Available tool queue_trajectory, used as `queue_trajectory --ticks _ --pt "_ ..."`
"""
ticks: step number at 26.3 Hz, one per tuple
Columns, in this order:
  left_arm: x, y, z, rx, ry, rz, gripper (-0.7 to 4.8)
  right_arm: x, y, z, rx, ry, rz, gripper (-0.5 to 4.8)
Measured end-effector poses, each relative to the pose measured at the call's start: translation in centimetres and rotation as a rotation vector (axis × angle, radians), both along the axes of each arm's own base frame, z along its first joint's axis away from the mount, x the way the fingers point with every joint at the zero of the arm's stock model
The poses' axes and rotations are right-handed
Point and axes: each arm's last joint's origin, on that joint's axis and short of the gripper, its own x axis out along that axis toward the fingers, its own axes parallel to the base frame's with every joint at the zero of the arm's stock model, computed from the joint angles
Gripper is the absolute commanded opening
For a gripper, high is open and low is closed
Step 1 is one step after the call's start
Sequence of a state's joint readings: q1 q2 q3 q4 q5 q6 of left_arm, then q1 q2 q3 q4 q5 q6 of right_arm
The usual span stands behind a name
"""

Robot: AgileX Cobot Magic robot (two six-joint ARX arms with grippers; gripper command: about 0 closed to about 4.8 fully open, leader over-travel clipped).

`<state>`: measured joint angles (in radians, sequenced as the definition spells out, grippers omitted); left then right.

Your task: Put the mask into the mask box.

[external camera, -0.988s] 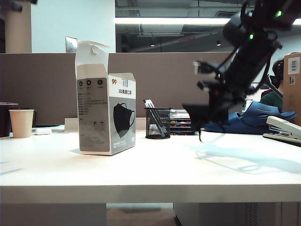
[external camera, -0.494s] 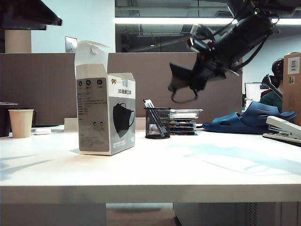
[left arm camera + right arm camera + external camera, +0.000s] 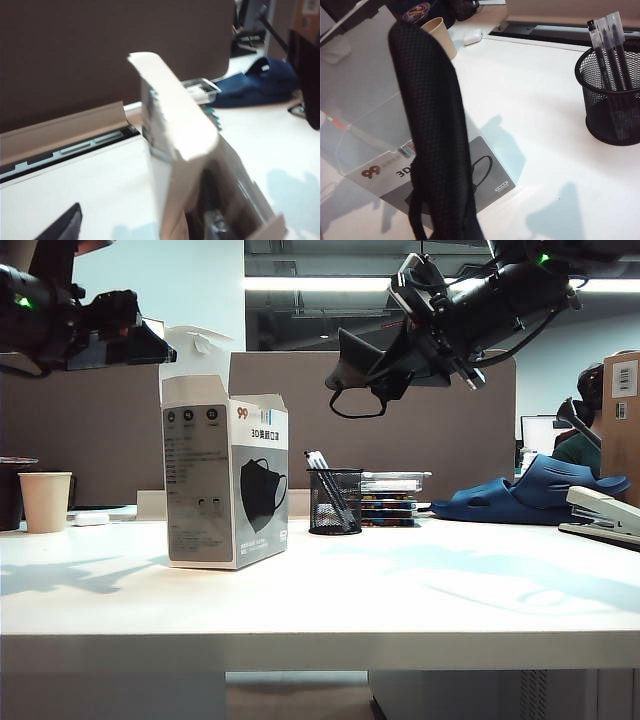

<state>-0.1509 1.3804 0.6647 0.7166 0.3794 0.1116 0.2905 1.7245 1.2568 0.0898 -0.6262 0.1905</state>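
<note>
Right tool [image 3: 395, 365] is clamped shut on the mask [image 3: 365, 365], carrying it high in the air over the middle of the worktop [image 3: 400, 590], above the black mesh pen cup [image 3: 335, 502]; an ear loop dangles under it. In the right wrist view the mask [image 3: 437, 135] hangs as a long dark strip with the mask box [image 3: 395, 125] below and beyond it.

Mask box [image 3: 225, 480] stands upright toward the worktop's left side, top flap [image 3: 195, 350] raised, mouth open upward. Key relation: the box opening lies leftward and lower from the mask (well apart sideways, not yet over the mouth); mask's long axis runs roughly level, so it likely needs tipping end-down to drop into the narrow opening.

Left tool [image 3: 135, 340] sits just beside the raised flap at the box's top left edge; fingers look spread and hold nothing (contact with the flap can't be told); still moving in, likely to grip the flap.
</note>
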Motion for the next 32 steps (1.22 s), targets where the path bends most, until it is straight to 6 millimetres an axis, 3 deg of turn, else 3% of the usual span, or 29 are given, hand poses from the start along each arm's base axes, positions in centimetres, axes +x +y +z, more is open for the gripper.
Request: queue_trajectory --ticks 5,8,10,12,13,21,24,27,32 --pt "1.3 -0.2 0.3 -0.037 -0.006 0.001 3.05 0.0 0.0 0.1 0.016 0.009 0.001 -0.01" --pt "2.1 -0.3 0.2 -0.039 0.000 0.001 2.73 0.0 0.1 0.2 0.030 -0.003 0.015 -0.01" --pt "2.5 -0.4 0.1 -0.046 0.011 0.001 2.06 0.0 0.1 0.3 0.039 0.000 0.013 -0.01" --pt "2.8 -0.4 0.1 -0.054 0.017 0.001 0.96 0.1 0.1 0.4 0.053 0.000 0.008 -0.01" --pt "2.8 -0.4 0.1 -0.054 0.018 0.001 -0.11 0.1 0.1 0.5 0.059 -0.003 0.006 -0.01" --pt "2.7 -0.6 0.1 -0.056 0.018 -0.070 -0.06 0.0 1.3 2.3 0.174 -0.122 0.068 -0.01" --pt "2.6 -0.8 0.2 -0.055 0.013 -0.140 -0.06 -0.5 3.1 2.7 0.201 -0.183 0.118 -0.01" --pt "2.5 -0.9 0.2 -0.053 0.016 -0.188 -0.06 -0.6 5.0 2.5 0.229 -0.250 0.167 -0.01" --pt "2.4 -1.0 0.2 -0.055 0.020 -0.229 -0.06 -0.6 6.5 1.6 0.243 -0.275 0.193 -0.01"
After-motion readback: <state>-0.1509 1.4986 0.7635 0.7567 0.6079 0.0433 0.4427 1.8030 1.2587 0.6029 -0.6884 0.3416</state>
